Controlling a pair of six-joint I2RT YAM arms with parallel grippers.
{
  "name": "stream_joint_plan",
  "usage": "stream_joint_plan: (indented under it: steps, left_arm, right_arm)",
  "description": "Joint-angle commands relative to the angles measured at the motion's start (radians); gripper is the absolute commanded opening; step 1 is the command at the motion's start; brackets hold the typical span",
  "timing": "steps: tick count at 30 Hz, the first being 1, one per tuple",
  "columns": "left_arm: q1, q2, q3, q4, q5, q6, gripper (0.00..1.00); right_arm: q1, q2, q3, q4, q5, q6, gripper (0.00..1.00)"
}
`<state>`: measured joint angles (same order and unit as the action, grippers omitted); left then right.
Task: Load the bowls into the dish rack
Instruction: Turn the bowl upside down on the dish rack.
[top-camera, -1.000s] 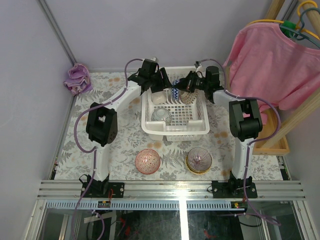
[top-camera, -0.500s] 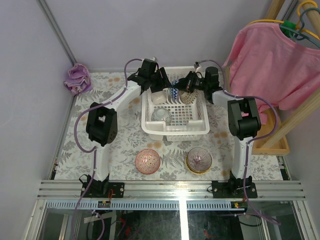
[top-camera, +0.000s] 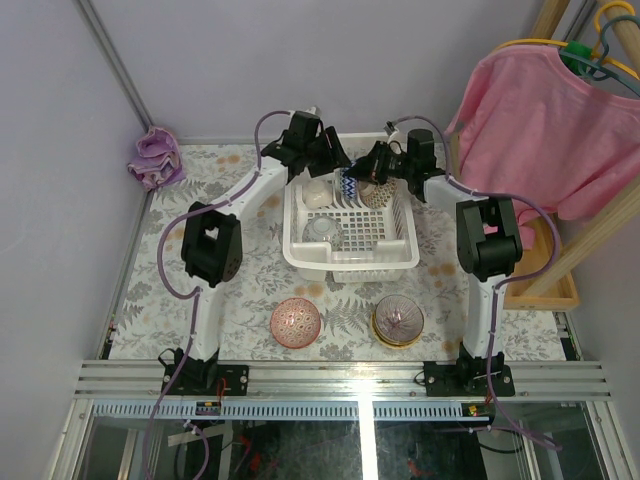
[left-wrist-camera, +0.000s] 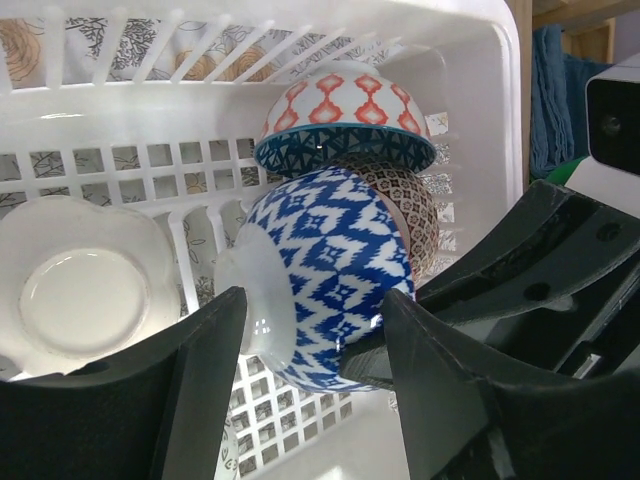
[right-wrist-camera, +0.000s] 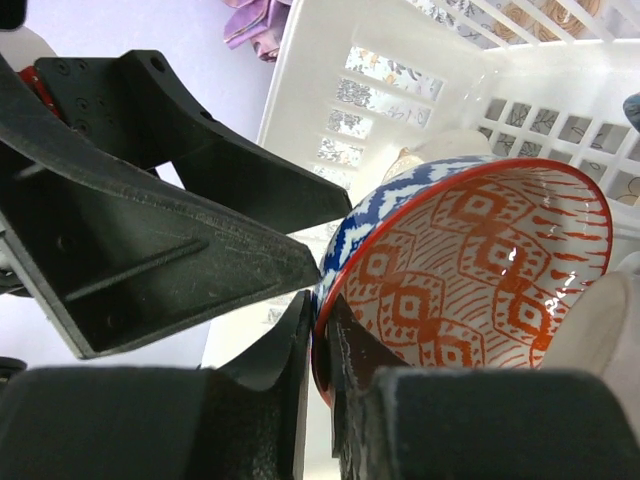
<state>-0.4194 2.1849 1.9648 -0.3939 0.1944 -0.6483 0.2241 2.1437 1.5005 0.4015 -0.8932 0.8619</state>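
At the far end of the dish rack (top-camera: 350, 262), the right pincer (right-wrist-camera: 320, 335) is nearly closed on the rim of the blue-white bowl (left-wrist-camera: 330, 270), which stands on edge beside a brown-patterned bowl (left-wrist-camera: 412, 215). The left pincer (left-wrist-camera: 315, 300) gapes half-wide, gripping nothing. A pink bowl (top-camera: 295, 322) and a tan-yellow bowl (top-camera: 398, 320) sit on the counter (top-camera: 240, 290).

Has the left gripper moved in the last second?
Yes. The left gripper has pulled back toward the far rim of the dish rack, away from the whitish bowl inside.
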Motion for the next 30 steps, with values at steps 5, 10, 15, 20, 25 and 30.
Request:
stream_joint_plan:
  steps: [5,10,15,20,25,30]
  left_arm:
    - [-0.030,0.033,0.029,0.042,0.011,-0.014,0.56]
    - [-0.033,0.031,0.022,0.047,0.010,-0.016,0.56]
    - [-0.033,0.029,0.022,0.048,0.008,-0.016,0.56]
    - [-0.034,0.025,0.016,0.050,0.006,-0.016,0.55]
    - [-0.033,0.003,-0.024,0.063,-0.004,-0.010,0.55]
    - [-0.030,-0.023,-0.055,0.073,-0.014,-0.006,0.55]
  right_arm:
    - [0.004,-0.013,0.024,-0.395,0.194,-0.231,0.13]
    - [-0.002,-0.027,0.016,-0.452,0.256,-0.264,0.11]
    - [-0.017,-0.039,0.013,-0.485,0.299,-0.282,0.11]
    - [-0.031,-0.042,0.016,-0.531,0.355,-0.312,0.12]
    - [-0.045,-0.043,0.030,-0.575,0.419,-0.342,0.11]
    - [-0.058,-0.048,0.030,-0.581,0.435,-0.343,0.11]
